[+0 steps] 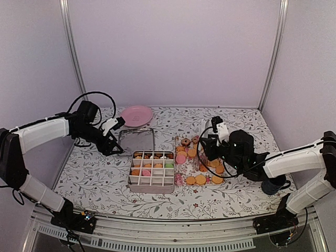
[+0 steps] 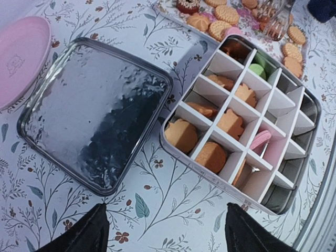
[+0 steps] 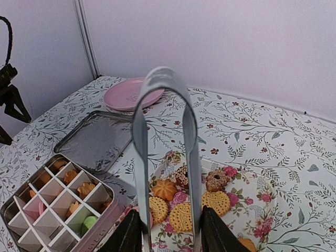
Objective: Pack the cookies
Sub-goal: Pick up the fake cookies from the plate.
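Cookies [image 1: 202, 178] lie on a floral tray [image 1: 181, 144]; golden, chocolate and flower-shaped ones [image 3: 181, 216] show in the right wrist view. More cookies [image 2: 218, 123] sit in cells of the divided tin [image 2: 294, 126], with a green one [image 2: 257, 70] and pink ones [image 2: 260, 140]. My right gripper [image 3: 169, 223] is part open around metal tongs [image 3: 139, 157], one black finger [image 3: 126, 233] outside each arm, above the tray's left part. The tongs' bend points up. My left gripper [image 2: 165, 210] hangs open over bare cloth between tin and lid [image 2: 94, 110], holding nothing.
The tin's lid [image 1: 136, 140] lies flat behind the tin [image 1: 152, 184]. A pink plate [image 1: 136, 114] sits at the back. A dark mug [image 1: 274, 185] stands beside the right arm. Enclosure walls close in the back and both sides.
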